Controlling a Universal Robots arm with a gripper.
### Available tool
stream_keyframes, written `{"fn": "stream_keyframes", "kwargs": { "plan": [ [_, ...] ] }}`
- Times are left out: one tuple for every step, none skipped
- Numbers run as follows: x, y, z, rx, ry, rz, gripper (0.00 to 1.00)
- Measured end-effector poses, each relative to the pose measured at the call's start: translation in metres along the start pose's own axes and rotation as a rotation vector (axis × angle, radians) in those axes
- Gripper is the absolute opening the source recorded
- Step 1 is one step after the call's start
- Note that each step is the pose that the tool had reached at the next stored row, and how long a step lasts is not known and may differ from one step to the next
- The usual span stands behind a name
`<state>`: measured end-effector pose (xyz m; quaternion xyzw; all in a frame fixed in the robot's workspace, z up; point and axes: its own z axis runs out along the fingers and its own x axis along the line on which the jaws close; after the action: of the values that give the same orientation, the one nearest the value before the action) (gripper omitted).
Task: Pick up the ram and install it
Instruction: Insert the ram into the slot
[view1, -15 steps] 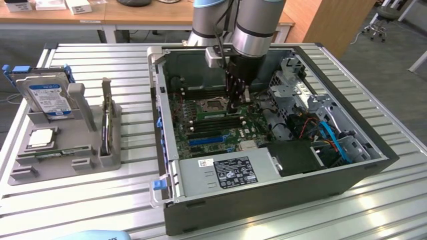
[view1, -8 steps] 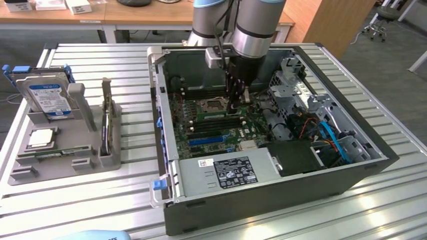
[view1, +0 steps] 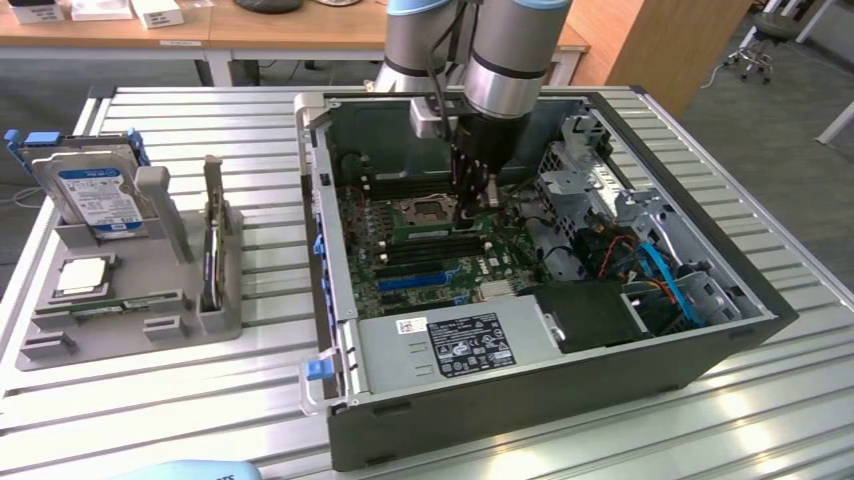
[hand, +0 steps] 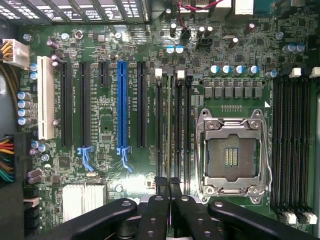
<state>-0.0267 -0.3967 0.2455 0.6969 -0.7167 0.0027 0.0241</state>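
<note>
Reaching down into the open computer case (view1: 561, 395), the hand (hand: 168, 184) pinches the ram (hand: 169, 125) between nearly closed fingers (hand: 159, 205). The stick stands edge-on in a memory slot just beside the empty processor socket (hand: 231, 156).

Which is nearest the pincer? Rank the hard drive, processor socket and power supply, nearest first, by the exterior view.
The pincer, shut on the ram, is inside the case.
1. Processor socket: beside it on the motherboard.
2. Power supply: grey labelled box at the case's end nearer the camera.
3. Hard drive: outside the case, in the grey holder at the exterior view's left.
</note>
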Motion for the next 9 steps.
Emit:
{"fn": "stream_keyframes", "kwargs": {
  "plan": [
    [0.0000, 0.0000, 0.0001, -0.0002, -0.0001, 0.006, 0.12],
    [0.0000, 0.0000, 0.0001, -0.0003, -0.0002, 0.008, 0.12],
    [0.0000, 0.0000, 0.0002, -0.0003, -0.0002, 0.008, 0.12],
    [0.0000, 0.0000, 0.0002, -0.0002, -0.0003, 0.008, 0.12],
    [0.0000, 0.0000, 0.0002, -0.0003, -0.0004, 0.008, 0.12],
    [0.0005, -0.0001, 0.0004, -0.0001, -0.0007, 0.008, 0.12],
    [0.0014, -0.0002, 0.0004, -0.0001, -0.0006, 0.008, 0.12],
    [0.0024, -0.0001, 0.0003, -0.0002, -0.0004, 0.008, 0.12],
    [0.0030, -0.0001, 0.0003, -0.0002, -0.0005, 0.008, 0.12]
  ]
}}
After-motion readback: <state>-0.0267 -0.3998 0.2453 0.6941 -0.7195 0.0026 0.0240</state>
